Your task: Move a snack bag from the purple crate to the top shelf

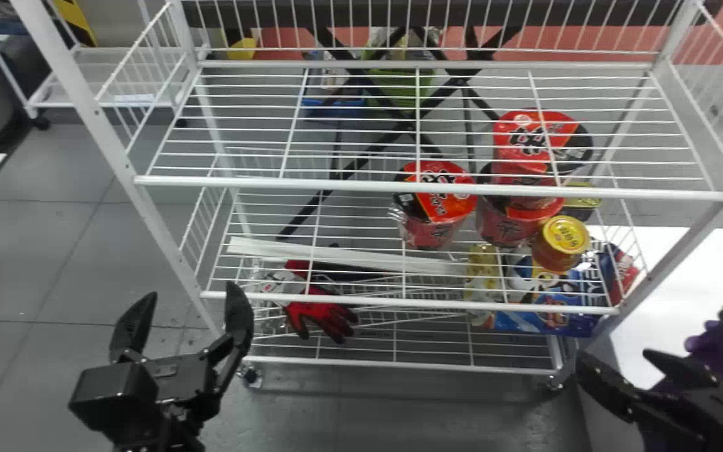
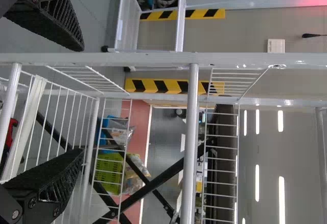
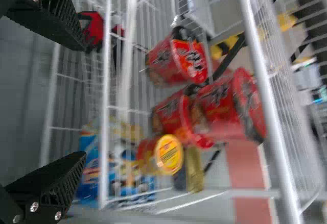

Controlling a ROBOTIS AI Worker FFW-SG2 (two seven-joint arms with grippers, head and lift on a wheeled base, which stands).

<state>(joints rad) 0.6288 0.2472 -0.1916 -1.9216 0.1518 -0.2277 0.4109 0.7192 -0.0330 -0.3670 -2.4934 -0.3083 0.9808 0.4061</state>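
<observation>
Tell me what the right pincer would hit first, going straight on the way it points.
Probably the white front rail of the wire shelf holding the red cups; the right pincer points towards that rack. Depth is unclear, so it might pass over or under the rail.

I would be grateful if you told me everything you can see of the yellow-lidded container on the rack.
The yellow-lidded container is short and round, with an orange-red body and a flat, printed yellow lid, which is on. It stands upright on the middle wire shelf, near the right front, beside red cups. No gripper touches it; I cannot tell whether a cup does.
</observation>
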